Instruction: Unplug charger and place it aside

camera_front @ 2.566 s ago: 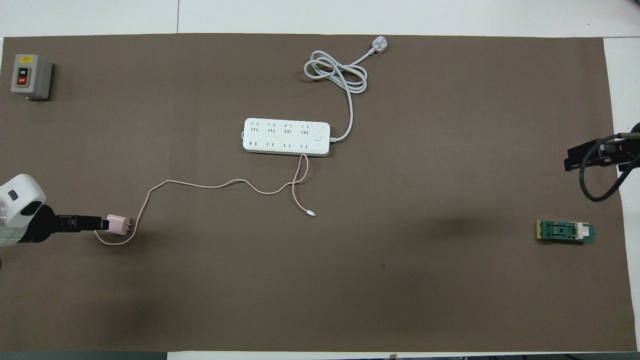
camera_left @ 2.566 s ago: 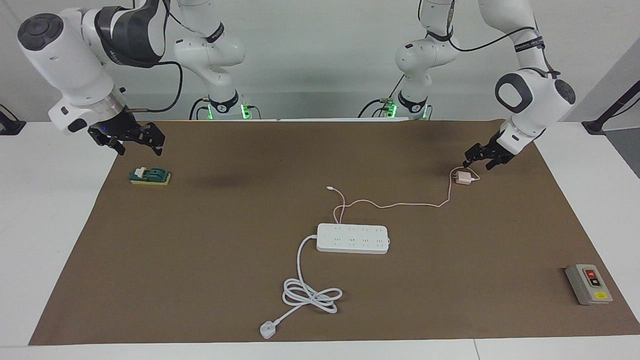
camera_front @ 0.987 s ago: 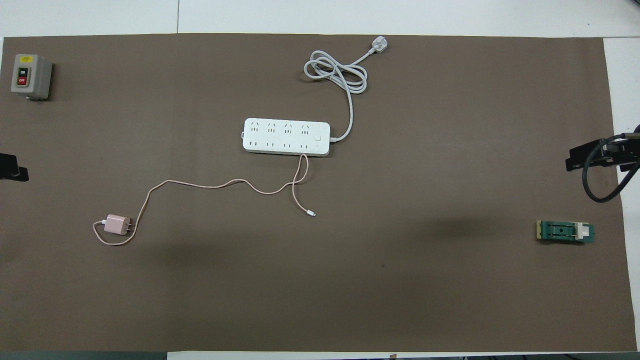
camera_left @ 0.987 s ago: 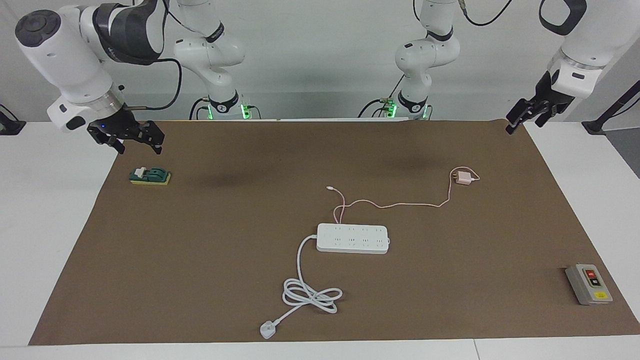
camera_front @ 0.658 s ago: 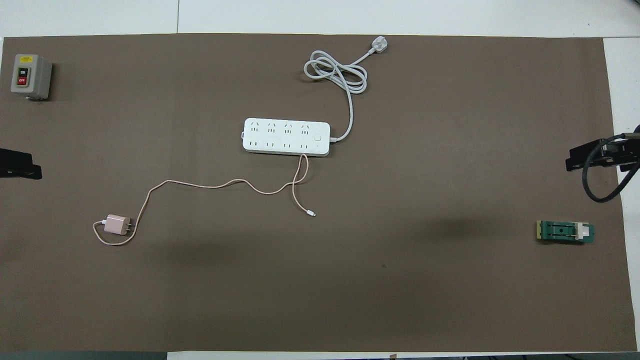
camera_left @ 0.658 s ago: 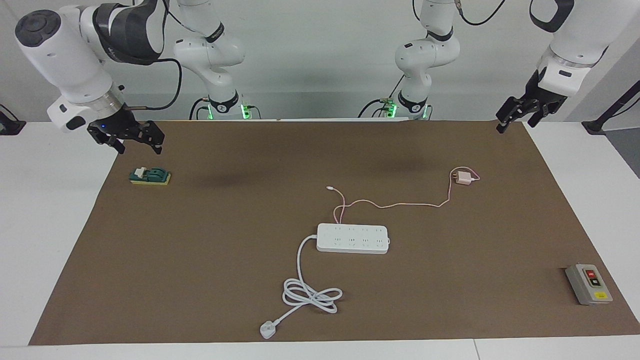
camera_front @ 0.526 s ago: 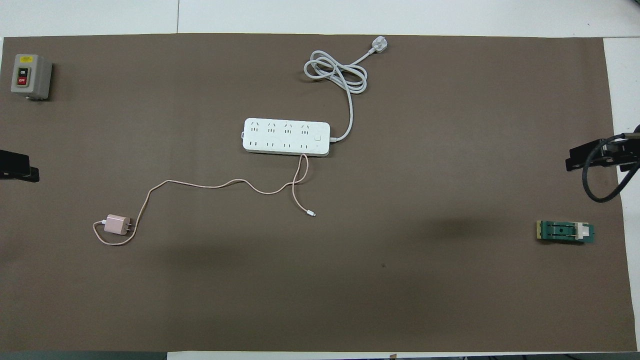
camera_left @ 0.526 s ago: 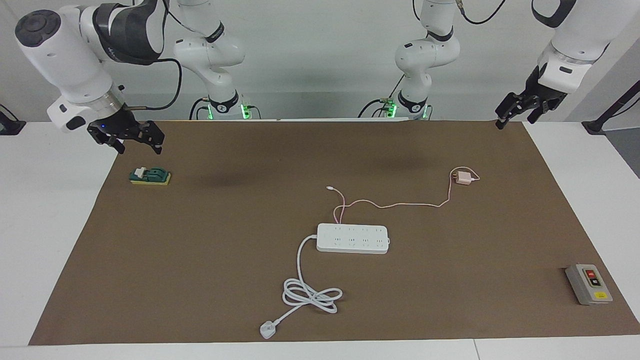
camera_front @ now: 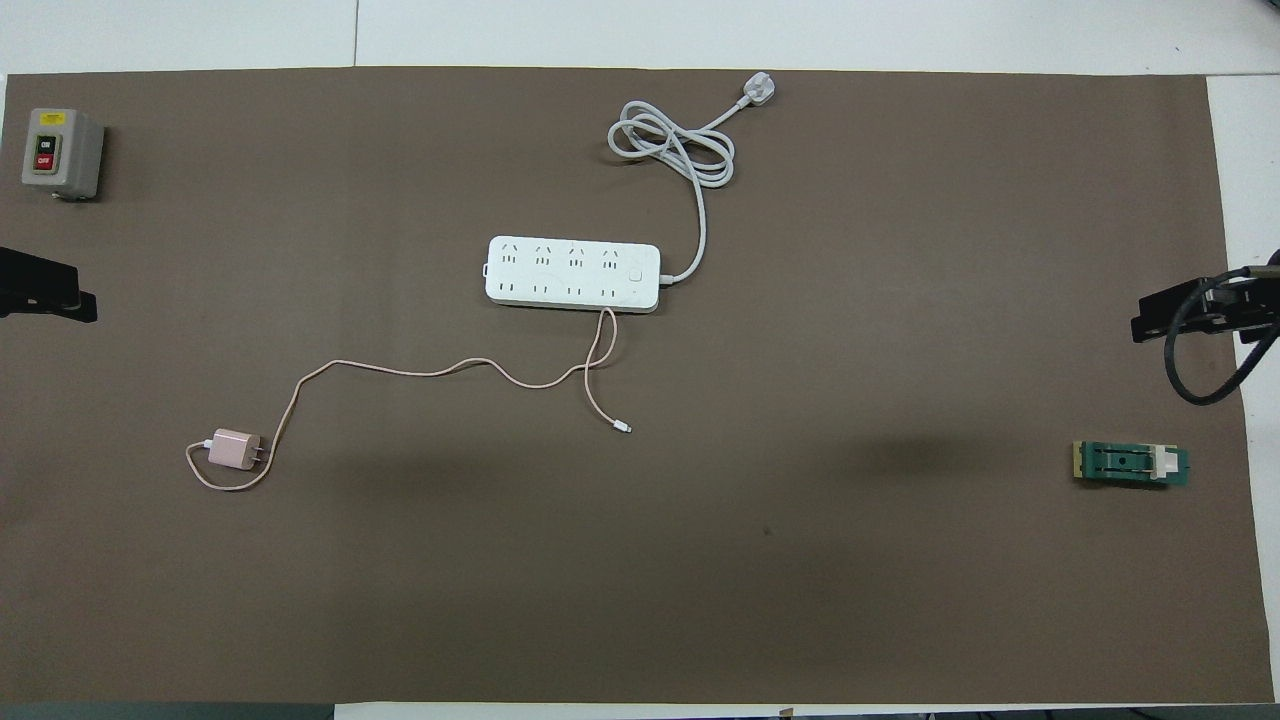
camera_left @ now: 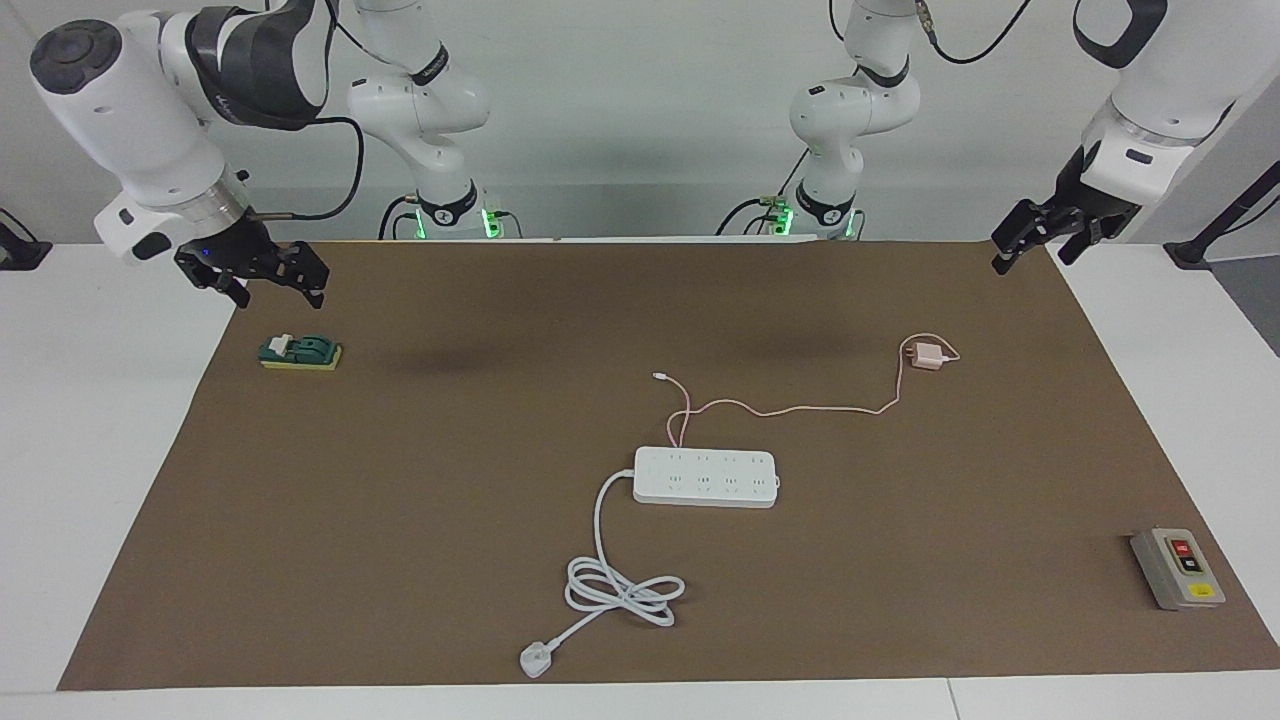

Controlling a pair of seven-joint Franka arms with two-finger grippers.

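Note:
The pale pink charger [camera_left: 930, 356] lies on the brown mat toward the left arm's end, unplugged; it also shows in the overhead view [camera_front: 235, 449]. Its thin pink cable [camera_left: 800, 409] runs to beside the white power strip [camera_left: 705, 477], and the small white connector [camera_left: 657, 376] lies loose, nearer the robots than the strip. My left gripper [camera_left: 1035, 250] is open and empty, raised over the mat's corner well clear of the charger. My right gripper [camera_left: 278, 292] is open and empty and waits above the mat's edge at the right arm's end.
A green knife switch on a yellow base [camera_left: 300, 352] lies nearer the robots than the right gripper. A grey push-button box [camera_left: 1178, 568] stands at the left arm's end, farther from the robots. The strip's thick white cord is coiled [camera_left: 622, 592] and ends in a three-pin plug [camera_left: 536, 660].
My left gripper has lifted away from the charger, up and out to the mat's corner. The charger and its cable lie where they were. The right arm has not moved.

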